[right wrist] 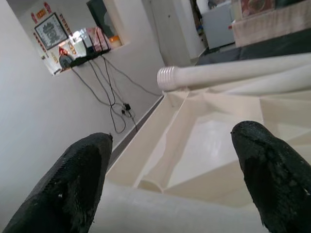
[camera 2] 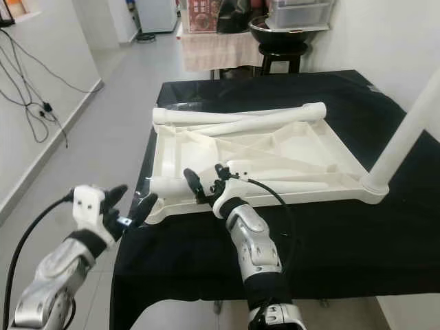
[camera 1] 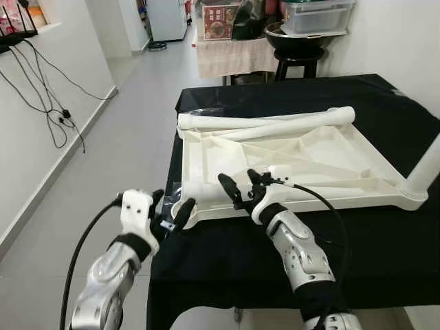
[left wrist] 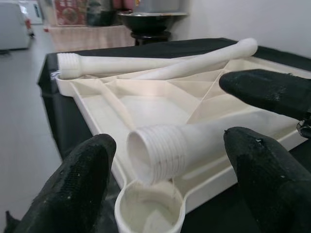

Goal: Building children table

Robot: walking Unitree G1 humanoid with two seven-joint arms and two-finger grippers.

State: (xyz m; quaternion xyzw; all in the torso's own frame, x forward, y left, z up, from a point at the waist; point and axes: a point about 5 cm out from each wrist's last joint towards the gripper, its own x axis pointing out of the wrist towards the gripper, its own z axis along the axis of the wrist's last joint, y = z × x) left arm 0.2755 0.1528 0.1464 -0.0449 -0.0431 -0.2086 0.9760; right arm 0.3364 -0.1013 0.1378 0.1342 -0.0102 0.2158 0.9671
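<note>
Left eye view shows the white plastic tabletop [camera 1: 289,155] lying upside down on a table with a black cloth [camera 1: 385,240], its ribbed underside facing up. One leg [camera 1: 425,172] already stands in the corner of the tabletop on the robot's right. Two more legs [camera 1: 275,122] lie along the far edge of the tabletop, and a fourth leg [left wrist: 194,145] lies inside it near the front edge, with its threaded end toward the near left corner.

At that corner there is an empty round socket [left wrist: 148,213]. The left gripper [camera 1: 170,218] hovers just beside this corner, its two black fingers spread apart and holding nothing. In the left wrist view the threaded end of the fourth leg sits between these fingers, just above the socket, but I see no contact. The right gripper [camera 1: 237,185] is over the front edge of the tabletop, also spread wide, with the fourth leg below it between the fingers; it does not grip it.

I judge the leg to be hollow moulded plastic, so light and stiff, but smooth and round, so it may roll or slip between the pads. A good place to hold seems the plain shaft a little behind the thread, leaving the thread free to enter the socket. The tabletop looks light as well and may slide on the cloth when the leg is turned
</note>
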